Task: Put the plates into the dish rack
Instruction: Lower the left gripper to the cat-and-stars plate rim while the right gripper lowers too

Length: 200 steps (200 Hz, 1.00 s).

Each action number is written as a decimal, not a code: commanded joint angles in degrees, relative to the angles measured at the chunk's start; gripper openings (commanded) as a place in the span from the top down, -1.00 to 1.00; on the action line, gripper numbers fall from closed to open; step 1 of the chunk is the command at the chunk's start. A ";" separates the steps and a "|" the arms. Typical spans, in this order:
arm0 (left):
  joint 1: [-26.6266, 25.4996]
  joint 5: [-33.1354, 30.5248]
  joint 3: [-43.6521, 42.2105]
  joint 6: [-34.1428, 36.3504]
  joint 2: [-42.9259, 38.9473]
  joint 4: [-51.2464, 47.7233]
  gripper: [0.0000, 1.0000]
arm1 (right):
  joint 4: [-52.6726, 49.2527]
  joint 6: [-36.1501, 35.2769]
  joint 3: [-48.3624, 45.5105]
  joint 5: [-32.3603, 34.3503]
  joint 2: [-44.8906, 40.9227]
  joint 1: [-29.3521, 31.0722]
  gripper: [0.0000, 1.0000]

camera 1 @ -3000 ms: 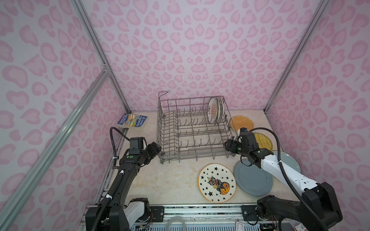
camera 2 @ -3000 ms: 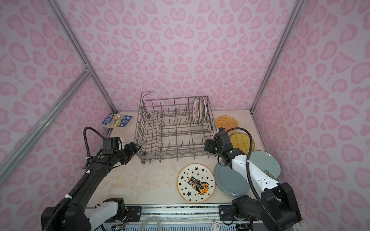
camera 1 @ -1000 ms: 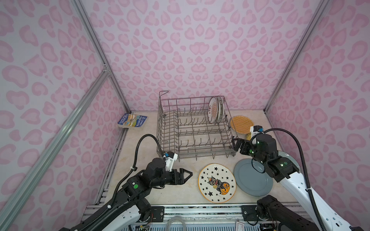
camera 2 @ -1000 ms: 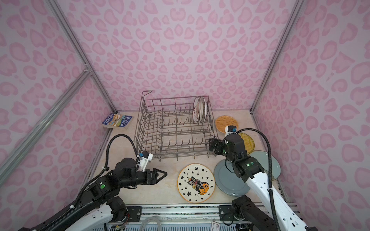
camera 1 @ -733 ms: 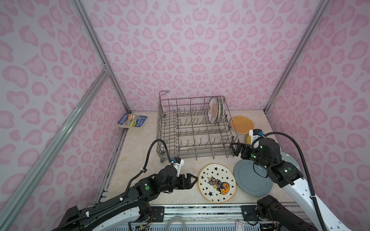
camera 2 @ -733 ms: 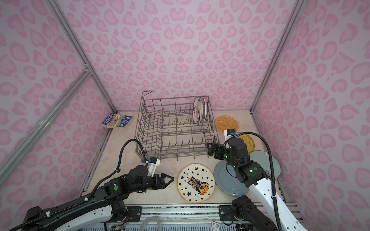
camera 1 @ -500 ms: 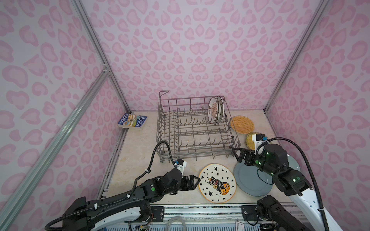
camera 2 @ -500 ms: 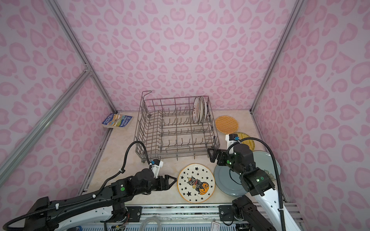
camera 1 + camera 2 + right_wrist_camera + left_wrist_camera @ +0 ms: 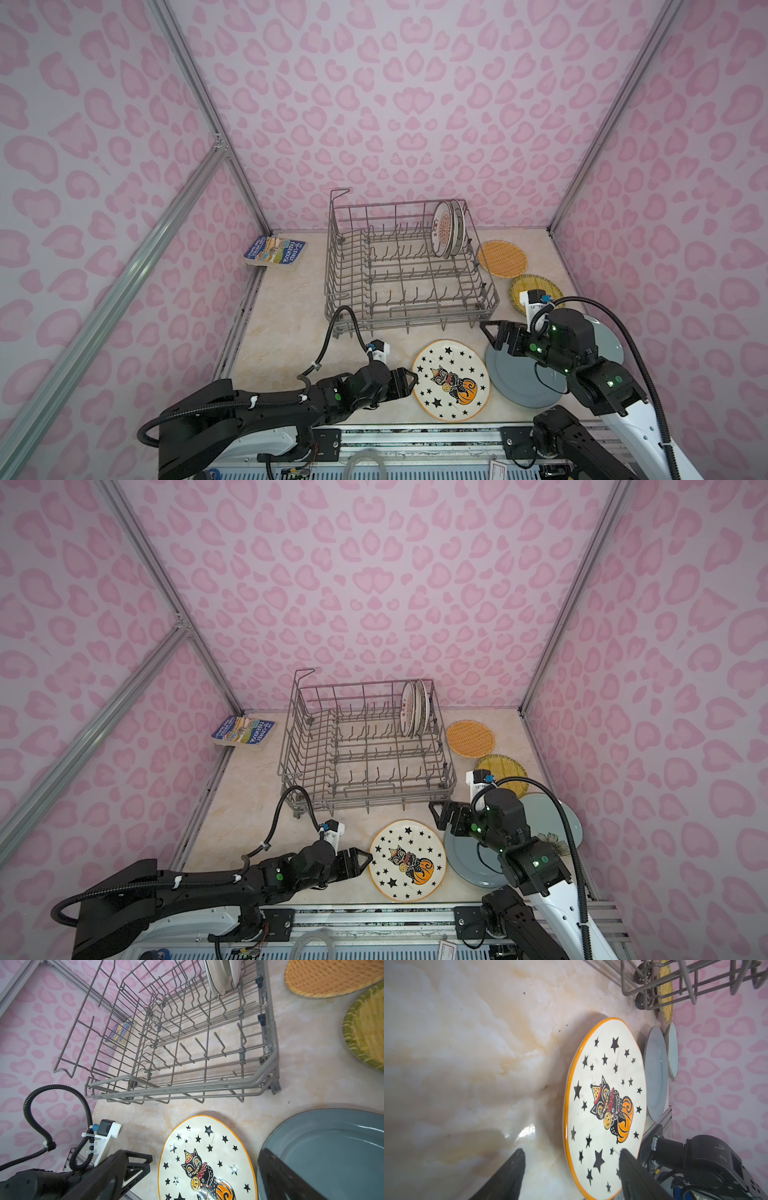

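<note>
Step in hand, by the look of it: lifting the cat-and-pumpkin plate (image 9: 451,380), which lies flat on the desk (image 9: 291,316) just in front of the dish rack (image 9: 399,286). The left pincer (image 9: 409,380) sits low at the plate's left rim, jaws apart and gripping nothing yet. In the wrist view one of its fingers (image 9: 508,1176) is down by the bare desk and the other is over the plate face, w/ the rim between them.

To do it well, the lower finger should get under the raised lip and pinch only once the rim is deep in the jaws. Glazed ceramic looks slick and heavy, so a shallow bite would prob. slip. The marble-look desk is smooth — the plate may skate if nudged.

The right pincer (image 9: 498,338) hangs wide open over the grey-blue plate (image 9: 515,382), holding nothing. Two plates (image 9: 446,228) stand on edge between the rack's thin wire tines — room for more beside them.
</note>
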 commanded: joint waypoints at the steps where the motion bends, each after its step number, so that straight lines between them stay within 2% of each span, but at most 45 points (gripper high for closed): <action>1: -0.20 0.18 -0.26 -0.97 3.71 8.29 -0.42 | 1.71 0.74 -0.84 -1.67 -0.86 -0.01 -0.96; 43: -0.41 2.85 0.30 -1.80 11.63 14.58 -0.36 | 3.01 5.02 -6.84 -7.23 -5.83 0.07 -0.97; 82: -0.62 4.02 0.27 -3.41 17.33 20.04 -0.25 | -3.76 5.50 -7.97 -4.31 -12.72 0.04 -0.96; 139: -0.76 4.65 0.66 -5.30 23.74 25.65 -0.11 | -5.75 6.97 -8.58 -4.72 -14.45 0.01 -0.96; 173: -0.70 4.87 1.46 -6.16 26.24 26.83 0.25 | -3.94 7.94 -8.88 -5.06 -13.92 0.02 -0.97; 178: -0.76 4.86 1.52 -6.19 26.31 26.91 0.39 | -3.87 8.02 -8.81 -5.00 -13.87 0.01 -0.97; 200: -0.73 4.59 1.40 -6.25 25.46 26.58 0.76 | -3.43 8.05 -8.48 -4.98 -13.60 0.02 -0.97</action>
